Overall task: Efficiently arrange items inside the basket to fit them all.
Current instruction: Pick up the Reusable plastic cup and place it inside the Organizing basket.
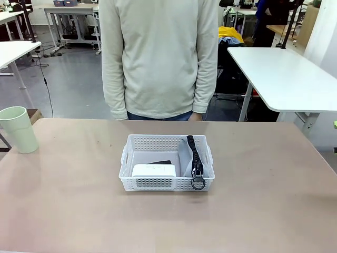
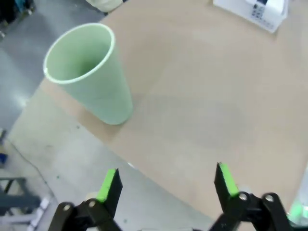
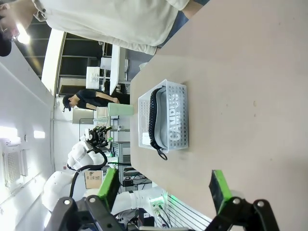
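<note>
**Tabletop (image 1: pixel 263 211) with basket (image 1: pixel 167 162) part-filled, cup (image 1: pixel 19 129) outside**

Brown table, a workshop with white tables behind; a person (image 1: pixel 158 58) in a cream sweater stands at the far edge, arms hanging down, hands off the table.

Basket sits near the middle of the table, long side toward the robot. Three items are inside it:
- the pouch (image 1: pixel 188 158) leans along the robot's right end, grey, with its black strap (image 1: pixel 194 153) running over the top;
- the ring (image 1: pixel 198 183) on that strap hangs over the near rim, against the outside of the lattice wall;
- the box (image 1: pixel 154 171) lies flat in the near-left corner, touching the near wall;
- the stapler (image 1: pixel 159 163) is just behind the box, mostly hidden, so only a dark sliver shows.

Cup stands upright at the table's far-left edge, mouth up, well apart from the basket; the left wrist view shows it close to the table's edge, with floor beyond.

Left gripper (image 2: pixel 167 179) hangs over the table edge near the cup, not touching it; its claw is released, jaws wide, with nothing between the green pads. Right gripper (image 3: pixel 164 185) hangs above bare table with the basket farther off; it is likewise released and empty.
</note>
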`<state>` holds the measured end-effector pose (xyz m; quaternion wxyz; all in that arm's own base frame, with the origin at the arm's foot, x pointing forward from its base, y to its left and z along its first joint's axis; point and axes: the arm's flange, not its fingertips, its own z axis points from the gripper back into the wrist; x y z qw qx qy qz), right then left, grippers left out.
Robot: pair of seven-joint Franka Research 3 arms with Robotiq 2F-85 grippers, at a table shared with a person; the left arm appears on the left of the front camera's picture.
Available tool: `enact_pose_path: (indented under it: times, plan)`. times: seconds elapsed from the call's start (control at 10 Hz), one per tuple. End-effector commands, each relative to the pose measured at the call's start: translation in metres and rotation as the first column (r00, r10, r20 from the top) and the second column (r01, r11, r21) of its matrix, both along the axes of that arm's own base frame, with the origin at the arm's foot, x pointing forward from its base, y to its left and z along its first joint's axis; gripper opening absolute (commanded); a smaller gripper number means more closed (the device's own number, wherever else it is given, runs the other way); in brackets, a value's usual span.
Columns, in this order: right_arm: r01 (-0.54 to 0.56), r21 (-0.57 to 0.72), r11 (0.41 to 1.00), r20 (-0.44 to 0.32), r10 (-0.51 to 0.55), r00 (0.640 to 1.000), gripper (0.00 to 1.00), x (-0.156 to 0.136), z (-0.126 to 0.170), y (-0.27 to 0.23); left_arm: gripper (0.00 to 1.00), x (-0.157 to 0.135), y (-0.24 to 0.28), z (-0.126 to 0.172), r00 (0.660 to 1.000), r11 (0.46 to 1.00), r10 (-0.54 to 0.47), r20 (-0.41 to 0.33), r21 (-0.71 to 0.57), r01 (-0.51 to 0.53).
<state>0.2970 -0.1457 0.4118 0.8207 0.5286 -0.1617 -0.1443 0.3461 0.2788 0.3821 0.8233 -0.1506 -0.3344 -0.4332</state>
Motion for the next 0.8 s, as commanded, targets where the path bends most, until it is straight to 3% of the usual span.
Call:
enact_pose_path:
  times: [0.0,0.1,0.7]
  plan:
    - [-0.009,0.002,1.0,0.03,0.009,1.0,1.0,0.0,0.001,-0.002,1.0,0.022,0.036,-0.018,0.992,0.963,0.129,0.012,-0.241,-0.122]
    - [-0.009,0.002,1.0,0.03,0.009,1.0,1.0,0.0,0.001,-0.002,1.0,0.0,0.0,0.0,1.0,1.0,0.0,0.0,0.0,0.0]
    - [-0.009,0.002,1.0,0.03,0.009,1.0,1.0,0.0,0.001,-0.002,1.0,0.0,0.0,0.0,1.0,1.0,0.0,0.0,0.0,0.0]
